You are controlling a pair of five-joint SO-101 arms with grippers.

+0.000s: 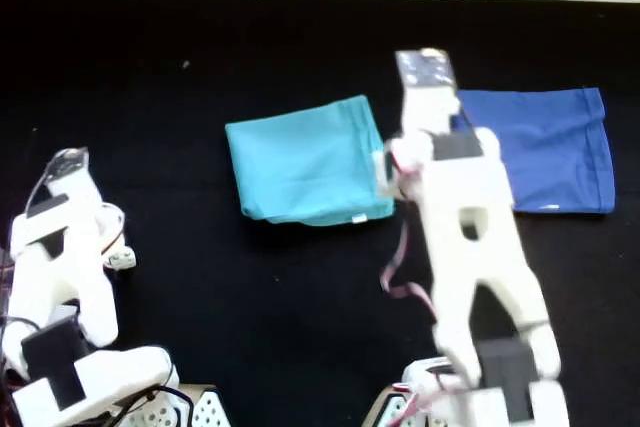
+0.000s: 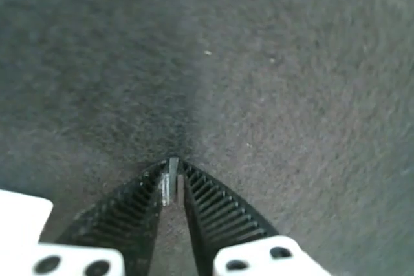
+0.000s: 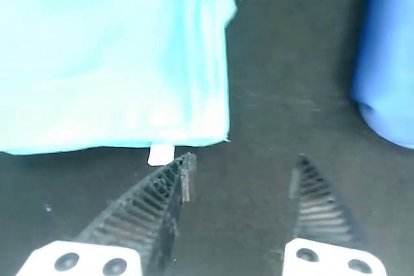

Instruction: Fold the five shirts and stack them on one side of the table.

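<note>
A folded light-blue shirt (image 1: 305,159) lies on the black table (image 1: 200,57) near the middle, and a folded darker blue shirt (image 1: 550,150) lies to its right. The right arm stretches out between them. In its wrist view my right gripper (image 3: 244,176) is open just above the black cloth, near the light-blue shirt (image 3: 110,56) and its white tag (image 3: 160,154), with the dark blue shirt (image 3: 388,63) on the other side. My left gripper (image 2: 172,178) is shut on nothing, over bare black cloth at the table's left front.
The left arm (image 1: 60,267) is folded back at the front left. A pink cable (image 1: 400,267) hangs by the right arm (image 1: 470,227). Bare black cloth stretches across the back and left of the table.
</note>
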